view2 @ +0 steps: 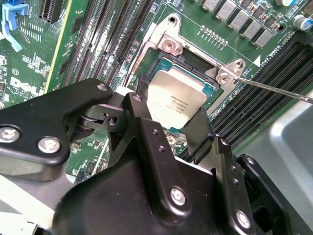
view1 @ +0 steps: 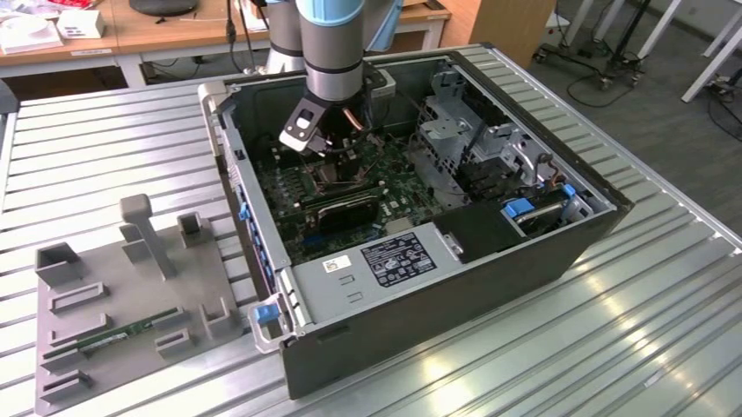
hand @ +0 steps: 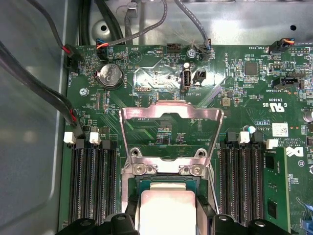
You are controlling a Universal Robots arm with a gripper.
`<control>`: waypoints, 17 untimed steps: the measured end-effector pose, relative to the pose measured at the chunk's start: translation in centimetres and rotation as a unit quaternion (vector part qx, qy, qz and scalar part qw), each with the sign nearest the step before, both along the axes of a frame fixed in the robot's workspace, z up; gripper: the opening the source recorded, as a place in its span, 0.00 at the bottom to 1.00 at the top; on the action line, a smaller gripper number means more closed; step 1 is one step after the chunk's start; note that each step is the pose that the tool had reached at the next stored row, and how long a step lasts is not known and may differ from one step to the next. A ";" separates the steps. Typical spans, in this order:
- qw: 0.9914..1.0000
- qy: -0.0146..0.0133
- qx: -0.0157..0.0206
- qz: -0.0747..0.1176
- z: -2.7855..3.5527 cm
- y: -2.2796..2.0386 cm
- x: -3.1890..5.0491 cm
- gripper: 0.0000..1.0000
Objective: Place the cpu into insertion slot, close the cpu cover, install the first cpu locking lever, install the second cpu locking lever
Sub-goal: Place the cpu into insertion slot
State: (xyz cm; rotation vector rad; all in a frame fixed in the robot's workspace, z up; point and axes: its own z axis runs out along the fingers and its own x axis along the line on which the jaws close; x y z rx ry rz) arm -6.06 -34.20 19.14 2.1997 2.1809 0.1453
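While the arm [view1: 336,52] is reaching down into the open computer case [view1: 464,287], the gripper [view2: 171,111] is pinching the cpu [view2: 177,98] by two opposite edges, its black fingers [view2: 198,134] closing narrowly against the chip. In the second wrist view the cpu is lying level at the insertion slot [view2: 211,91] on the green motherboard [hand: 234,83]. I cannot tell if it is fully seated. The cpu cover [hand: 171,113] is standing swung open, clear of the chip.

The gripper [view2: 171,115] pinches the cpu [view2: 176,93] between black fingers [view2: 145,108], right over the socket [view2: 194,58] on the green motherboard [view2: 29,73].
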 end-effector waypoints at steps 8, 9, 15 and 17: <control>1.000 0.000 0.000 0.000 -0.01 0.00 0.00 0.54; 1.000 0.000 0.000 0.000 -0.01 0.00 0.00 0.54; 1.000 0.000 0.000 0.000 -0.03 0.00 0.00 0.54; 1.000 -0.001 0.001 0.000 -0.08 0.02 0.02 0.55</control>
